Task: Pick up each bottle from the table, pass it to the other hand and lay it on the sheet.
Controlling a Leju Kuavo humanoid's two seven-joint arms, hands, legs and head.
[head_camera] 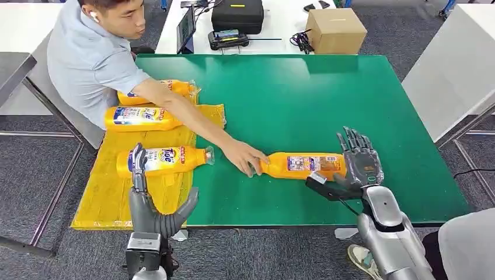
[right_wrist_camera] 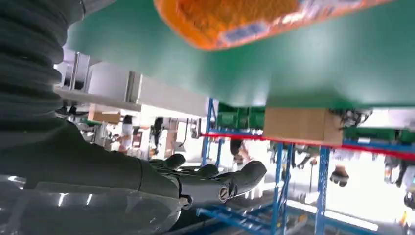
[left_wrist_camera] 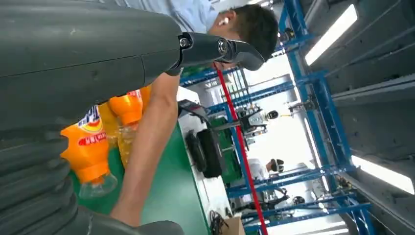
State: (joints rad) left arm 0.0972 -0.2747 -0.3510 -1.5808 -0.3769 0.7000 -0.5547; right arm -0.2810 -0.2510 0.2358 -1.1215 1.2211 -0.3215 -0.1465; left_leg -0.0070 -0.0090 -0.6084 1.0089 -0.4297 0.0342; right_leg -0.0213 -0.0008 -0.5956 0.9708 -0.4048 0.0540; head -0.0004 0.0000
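Right hand (head_camera: 360,160) open, fingers spread and raised, sitting just beside the base end of a bottle (head_camera: 303,165) lying on its side on the green tabletop (head_camera: 327,99). Cannot tell whether the thumb touches the bottle; the fingers are not wrapped round it, so no grip yet. A person's hand (head_camera: 245,157) rests on the bottle's cap end, arm stretched across from the far-left side of the table.

Left hand (head_camera: 153,201) open too, fingers upright, thumb out to the side, hovering at the near edge of the yellow sheet (head_camera: 117,198) and holding nothing.

Progress, judged from the layout: three bottles already lie on the sheet, the nearest one (head_camera: 163,161) just beyond the left hand, a second (head_camera: 143,118) behind it, a third (head_camera: 154,92) partly hidden by the person's arm. The one by the right hand looks like the bottle now in play. For it, pick-up, hand-over and laying down all remain.

Bottle itself: orange plastic, blue-and-white label, neck pointing toward the sheet, base toward the right hand. In the right wrist view its orange body (right_wrist_camera: 230,19) shows close by, blurred, lying on the green surface.
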